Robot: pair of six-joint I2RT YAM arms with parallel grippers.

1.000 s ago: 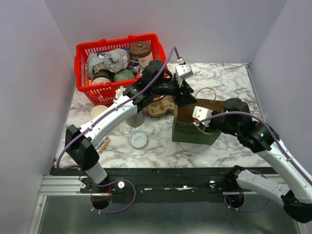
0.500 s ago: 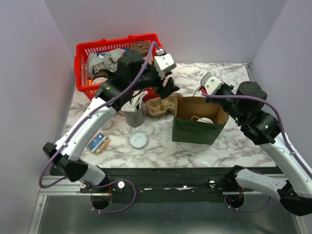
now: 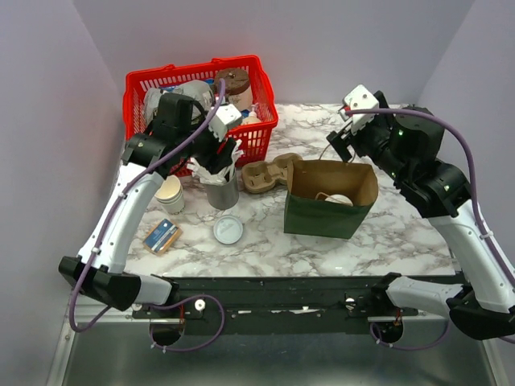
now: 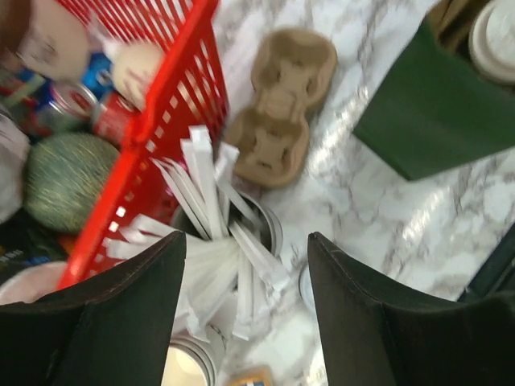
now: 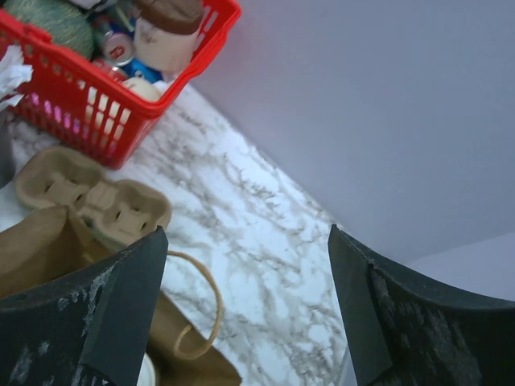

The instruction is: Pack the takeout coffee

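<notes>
Reaching for the white packets with the left tool looks like the step in hand. The takeout coffee (image 3: pixel 338 199) sits down inside the paper bag (image 3: pixel 322 221), with only its white lid showing past the rim. Can't tell if it stands dead upright. The bag stands open mid-table (image 3: pixel 386 241), just right of the cup carrier (image 3: pixel 265 175).

The right tool (image 3: pixel 338 145) hangs above and behind the bag's far rim, fingers spread wide, released, nothing in them. The left tool (image 4: pixel 245 241) is also spread and empty. It is over the tin of white packets (image 3: pixel 223 189) beside the red basket (image 3: pixel 257 88), well apart from the bag.

Judgement: packing looks unfinished.
- **Right tool:** leave it released and go up and away from the bag, not across its mouth, with no contact on the rim.
- **Bag handle:** the bag handle (image 5: pixel 219 301) loops just below the fingers in the wrist view. A snag would likely drag or tip a light bag, and the cup with it.
- **Left tool:** take hold of the packets before rising. They stick up toward the fingers and would knock over easily.
- **If the lid looks tilted from above:** nudge the bag straight rather than re-grab the cup.
</notes>
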